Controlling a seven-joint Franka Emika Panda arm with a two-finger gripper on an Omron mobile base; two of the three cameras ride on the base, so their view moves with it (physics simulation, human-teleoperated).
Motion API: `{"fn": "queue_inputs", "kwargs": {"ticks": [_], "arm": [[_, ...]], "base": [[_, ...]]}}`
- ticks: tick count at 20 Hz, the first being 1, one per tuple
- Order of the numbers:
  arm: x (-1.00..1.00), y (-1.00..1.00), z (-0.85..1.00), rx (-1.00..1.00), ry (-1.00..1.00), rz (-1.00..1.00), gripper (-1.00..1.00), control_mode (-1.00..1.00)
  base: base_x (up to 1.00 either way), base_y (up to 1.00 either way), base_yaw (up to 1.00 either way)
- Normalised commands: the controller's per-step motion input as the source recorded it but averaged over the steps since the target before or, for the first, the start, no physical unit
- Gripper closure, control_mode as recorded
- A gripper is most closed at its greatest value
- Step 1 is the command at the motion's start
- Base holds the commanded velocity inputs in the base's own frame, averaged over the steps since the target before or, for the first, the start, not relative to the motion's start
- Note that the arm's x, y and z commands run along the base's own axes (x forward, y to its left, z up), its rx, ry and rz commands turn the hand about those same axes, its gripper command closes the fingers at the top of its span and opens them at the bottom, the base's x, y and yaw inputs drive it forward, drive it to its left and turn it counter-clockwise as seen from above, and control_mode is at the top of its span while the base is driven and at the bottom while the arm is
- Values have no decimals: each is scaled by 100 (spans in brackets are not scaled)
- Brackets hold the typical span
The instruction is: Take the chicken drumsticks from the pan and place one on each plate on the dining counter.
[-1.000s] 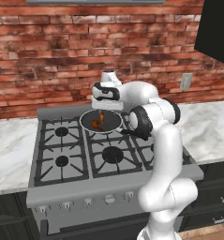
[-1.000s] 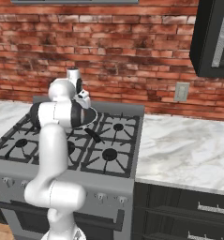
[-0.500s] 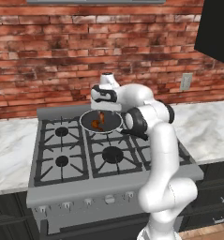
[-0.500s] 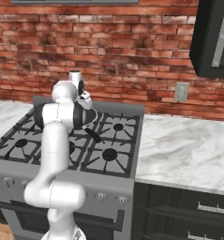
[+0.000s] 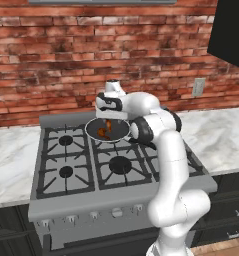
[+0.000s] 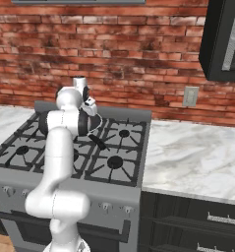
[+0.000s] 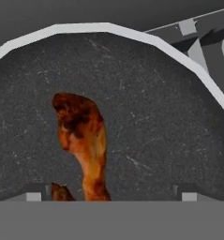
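Over pan (image 5: pixel 107 130), gripper (image 5: pixel 109 120) points down.

Two base cameras look forward and down from behind the arm, left and right, sharing the stove (image 5: pixel 111 165); the hand camera peers close past the fingertips (image 7: pixel 33 193) into the pan (image 7: pixel 132 117).
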Motion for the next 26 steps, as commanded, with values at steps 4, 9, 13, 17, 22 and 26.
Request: {"fn": "queue_inputs", "kwargs": {"ticks": [4,9,13,17,22,26], "arm": [[19,12,-14,0,-1,0,-100,-100],[19,6,-18,0,-3,0,-100,-100],[13,3,-26,0,0,0,-100,-100],[12,2,-13,0,-2,0,-100,-100],[3,0,-13,0,0,0,-100,-100],[3,0,-13,0,0,0,100,-100]], "base": [[0,0,0],[0,0,0],[0,0,0],[0,0,0],[0,0,0],[0,0,0]]}}
